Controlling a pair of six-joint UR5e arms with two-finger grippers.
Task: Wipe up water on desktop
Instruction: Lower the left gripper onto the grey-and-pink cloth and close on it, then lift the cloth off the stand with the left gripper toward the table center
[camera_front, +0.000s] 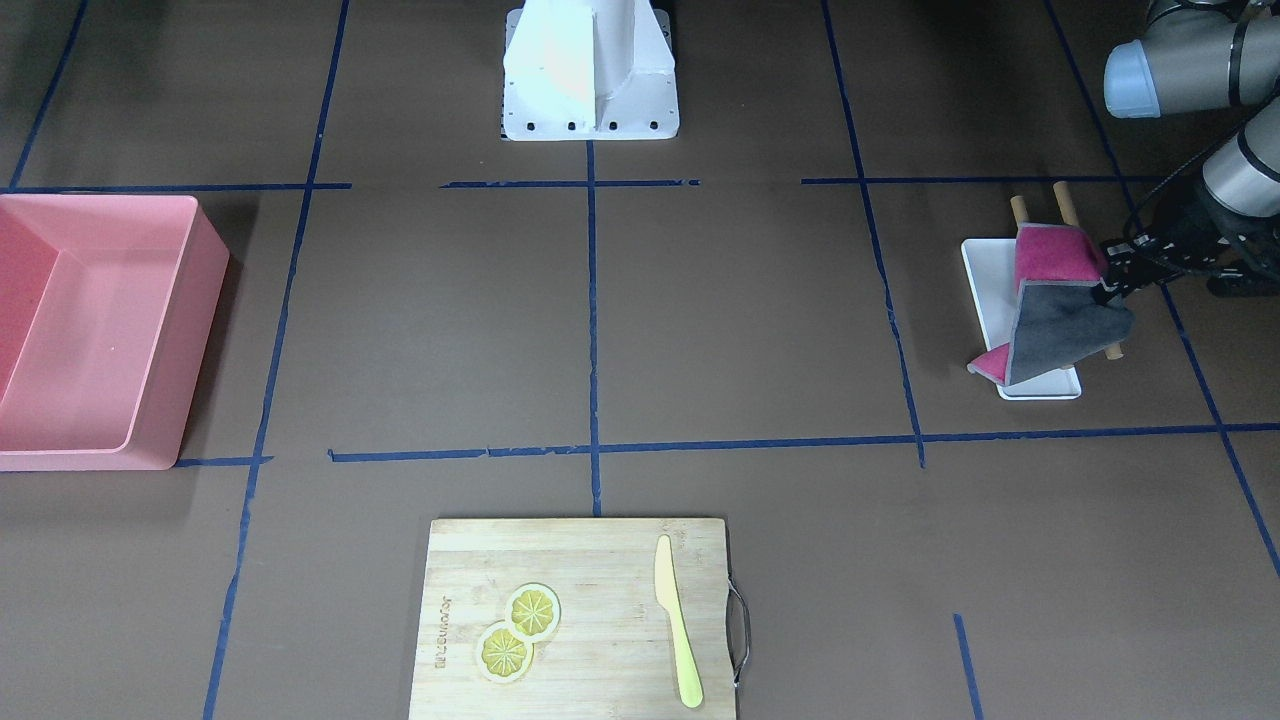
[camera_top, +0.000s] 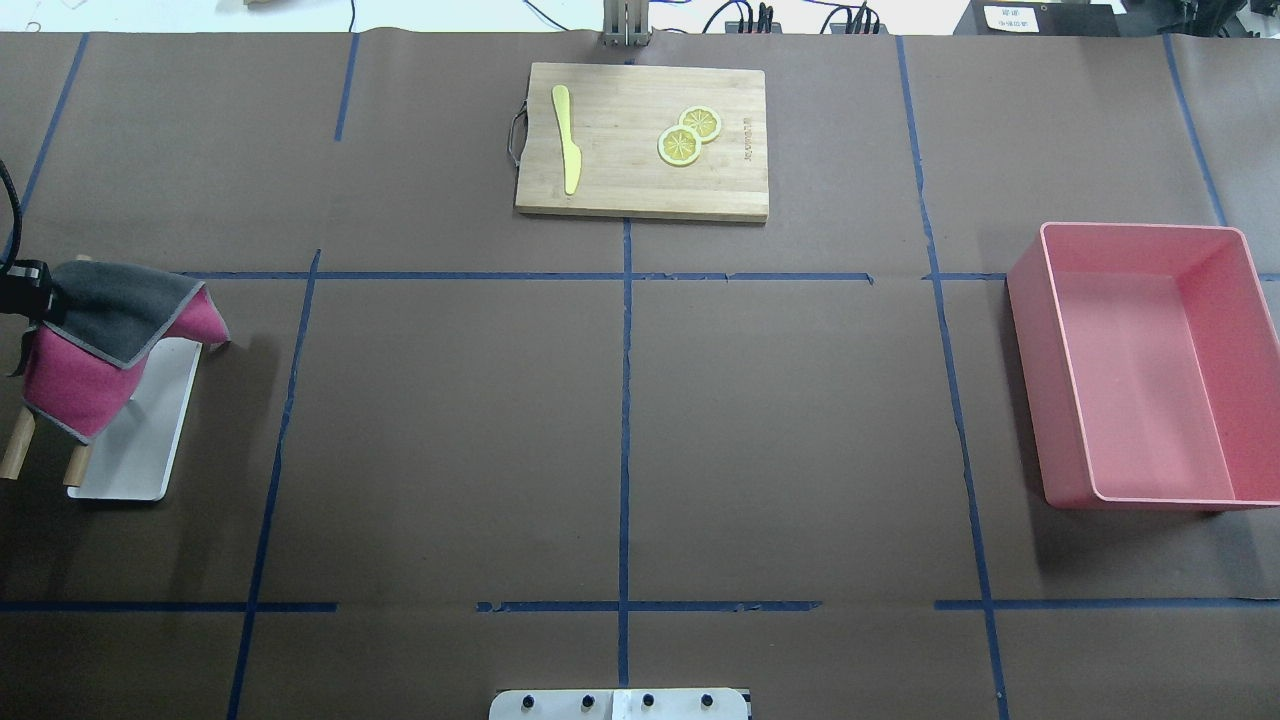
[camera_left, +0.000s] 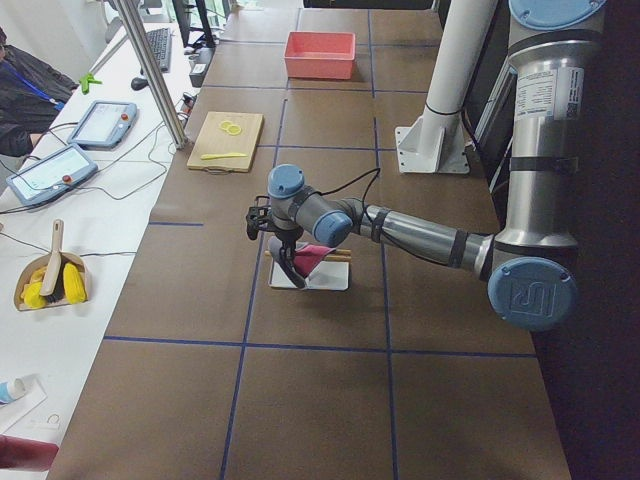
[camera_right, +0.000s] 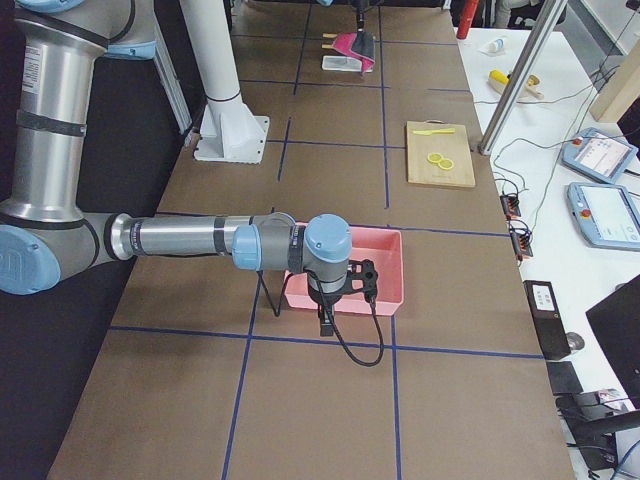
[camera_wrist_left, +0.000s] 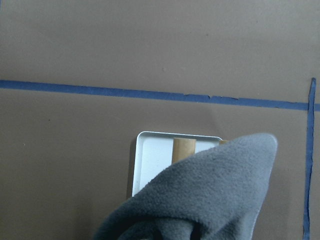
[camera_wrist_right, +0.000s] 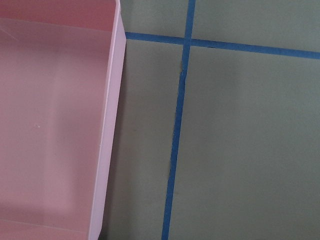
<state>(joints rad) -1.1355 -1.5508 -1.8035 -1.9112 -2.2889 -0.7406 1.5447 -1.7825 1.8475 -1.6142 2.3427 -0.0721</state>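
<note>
Board (camera_top: 640, 140) stamp too small to read. My left gripper (camera_front: 1106, 288) was clamped on cloth (camera_front: 1065, 330) corner, cloth hanging over tray (camera_front: 985, 290) near desktop (camera_top: 450, 430) left end — broad brown stretch ran from tray to bin (camera_top: 1040, 380). Right gripper (camera_right: 325, 322) beside bin; opening — couldn't tell.

Counter (camera_top: 780, 420): large, flat, matte dark brown, ruled into big rectangles by thin blue tape lines (camera_top: 625, 440), some broken or slightly crooked near the crossings. Level, spanning the full width of the overhead view. Evenly dull in tone from rectangle to rectangle.

Cloth (camera_top: 120, 310): soft fleece, grey on one face, magenta on the other, with a grey edge trim. Pinched at one corner in the left hand (camera_front: 1108, 288), lifted and draped in loose folds, grey uppermost, magenta showing below. Hangs at the counter's left end over a small white tray (camera_top: 140, 450). Lowest tip touching the tray or just clear of it; cannot tell which.
</note>
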